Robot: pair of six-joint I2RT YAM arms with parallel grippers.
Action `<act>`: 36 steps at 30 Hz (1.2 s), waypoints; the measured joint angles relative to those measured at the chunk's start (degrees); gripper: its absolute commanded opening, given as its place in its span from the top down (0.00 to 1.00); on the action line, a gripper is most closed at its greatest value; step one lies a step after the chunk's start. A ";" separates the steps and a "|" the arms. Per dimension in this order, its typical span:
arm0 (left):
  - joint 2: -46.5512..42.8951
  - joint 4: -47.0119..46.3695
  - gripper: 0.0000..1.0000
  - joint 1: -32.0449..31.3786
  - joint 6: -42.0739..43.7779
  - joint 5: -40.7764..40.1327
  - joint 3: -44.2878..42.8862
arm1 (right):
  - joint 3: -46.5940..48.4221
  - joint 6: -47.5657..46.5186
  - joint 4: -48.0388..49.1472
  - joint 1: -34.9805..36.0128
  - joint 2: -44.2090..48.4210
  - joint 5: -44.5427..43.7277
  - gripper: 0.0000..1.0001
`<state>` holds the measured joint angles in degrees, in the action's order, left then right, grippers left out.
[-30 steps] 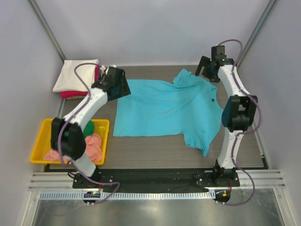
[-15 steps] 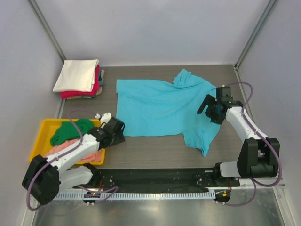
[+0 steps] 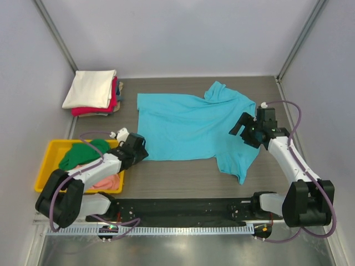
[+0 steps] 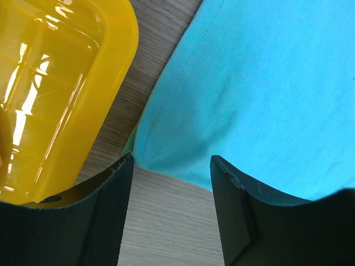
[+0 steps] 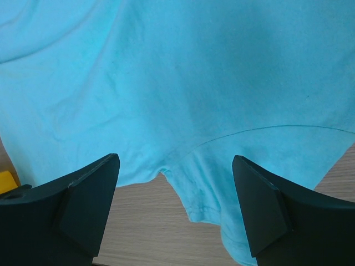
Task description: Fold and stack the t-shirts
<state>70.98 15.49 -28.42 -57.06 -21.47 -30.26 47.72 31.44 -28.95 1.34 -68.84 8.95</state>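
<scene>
top view: turquoise t-shirt [image 3: 188, 124] flat mid-table, long axis left-right, hem left. left gripper [image 3: 138, 148] low at near-left hem corner, arm stretched flat. right gripper [image 3: 245, 131] over collar end.
left wrist: jaws part open, empty, hem corner between tips, yellow tray [image 4: 55, 83] beside.
right wrist: jaws wide, empty, near sleeve's armpit ahead.

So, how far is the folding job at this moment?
Done: a folded stack, cream-white shirt on top, in the far left corner. In hand: the turquoise shirt lies spread flat; the left gripper and right gripper hang open over its two ends, neither gripping yet. Left: this fold, plus the green shirt and salmon-pink shirt in the yellow tray.
</scene>
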 measured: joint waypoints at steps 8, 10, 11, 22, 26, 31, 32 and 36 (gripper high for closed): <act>2.32 -0.33 0.61 -0.04 -3.78 -1.44 -0.57 | -0.50 0.17 0.20 0.00 -0.31 0.22 0.11; 2.93 0.04 0.82 -0.02 -4.26 -2.58 -0.55 | -0.50 0.24 0.28 0.00 -0.94 0.28 0.11; 3.08 0.04 0.82 0.07 -4.66 -2.86 -0.57 | -0.50 0.24 0.28 0.00 -1.22 0.33 0.11; 2.56 2.56 1.00 0.17 -2.16 -3.98 -1.18 | -9.73 9.53 -0.48 0.04 9.73 -10.58 0.06; 0.31 3.08 1.00 0.22 -0.42 -3.87 -1.18 | -14.12 15.82 -3.65 0.04 17.25 -15.52 0.06; -0.37 2.97 1.00 0.28 1.27 -3.08 -1.16 | -20.65 21.49 -5.38 0.04 18.99 -17.33 0.05; -0.52 2.86 1.00 0.33 1.68 -2.89 -1.14 | -21.81 22.03 -5.68 0.07 18.86 -17.31 0.04; -1.44 1.68 1.00 0.33 2.36 -2.27 -0.37 | -24.00 24.09 -5.46 0.52 18.21 -17.66 0.03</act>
<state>69.54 17.17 -28.10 -54.70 -23.75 -30.63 23.73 55.53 -34.41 1.87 -50.63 -8.71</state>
